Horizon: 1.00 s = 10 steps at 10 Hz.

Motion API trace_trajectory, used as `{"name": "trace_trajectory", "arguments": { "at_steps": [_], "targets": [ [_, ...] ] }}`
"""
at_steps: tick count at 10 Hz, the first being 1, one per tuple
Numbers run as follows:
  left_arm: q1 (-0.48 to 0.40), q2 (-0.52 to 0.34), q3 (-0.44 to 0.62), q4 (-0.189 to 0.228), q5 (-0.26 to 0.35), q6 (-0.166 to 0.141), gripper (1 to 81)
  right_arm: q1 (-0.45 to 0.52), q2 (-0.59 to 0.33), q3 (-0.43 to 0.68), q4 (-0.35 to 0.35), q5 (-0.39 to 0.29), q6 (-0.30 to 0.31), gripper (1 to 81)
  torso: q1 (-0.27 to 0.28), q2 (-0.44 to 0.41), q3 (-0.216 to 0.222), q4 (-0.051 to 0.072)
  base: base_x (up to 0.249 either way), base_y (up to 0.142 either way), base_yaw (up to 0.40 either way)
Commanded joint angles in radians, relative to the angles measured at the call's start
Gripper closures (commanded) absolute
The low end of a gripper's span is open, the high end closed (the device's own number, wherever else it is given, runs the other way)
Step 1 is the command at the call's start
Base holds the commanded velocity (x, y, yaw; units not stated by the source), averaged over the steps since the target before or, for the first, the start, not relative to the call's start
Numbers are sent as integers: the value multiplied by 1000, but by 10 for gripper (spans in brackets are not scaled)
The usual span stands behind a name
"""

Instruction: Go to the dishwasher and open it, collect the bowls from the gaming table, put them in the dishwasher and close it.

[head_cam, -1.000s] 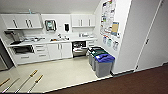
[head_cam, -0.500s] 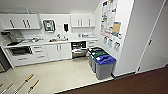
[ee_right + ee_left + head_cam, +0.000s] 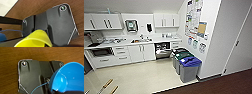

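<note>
The dishwasher (image 3: 162,50) sits under the white counter at the far side of the kitchen. It is open, and its dark interior and racks show. In the left wrist view a blue bowl (image 3: 70,79) hangs over brown wood-look floor, with my left gripper (image 3: 58,91) shut on its rim. A yellow bowl (image 3: 36,40) shows in the right wrist view over the same brown floor, held by my right gripper (image 3: 41,45). The gaming table is out of view.
Three grey bins stand along the right wall near the dishwasher, the nearest with a blue lid (image 3: 190,62). White cabinets (image 3: 137,52) and a counter with a sink (image 3: 140,40) run along the back. A white door (image 3: 240,50) is at the right, and wooden legs (image 3: 107,83) at the lower left.
The whole head view has shifted a little and the kitchen looks slightly nearer, so the camera has moved. Nothing in the kitchen itself has changed.
</note>
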Motion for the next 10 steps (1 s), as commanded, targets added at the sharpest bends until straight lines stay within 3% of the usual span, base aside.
{"name": "trace_trajectory", "arguments": {
  "at_steps": [1,10],
  "targets": [
    [-32,-20,3,2,26,1,811,39,-18,5,-12,-33,-1,811,0,0,0,0,181,0,0],
    [-32,-20,-6,2,25,0,811,39,-18,2,-10,-33,-1,811,0,0,0,0,181,0,0]
  ]
}}
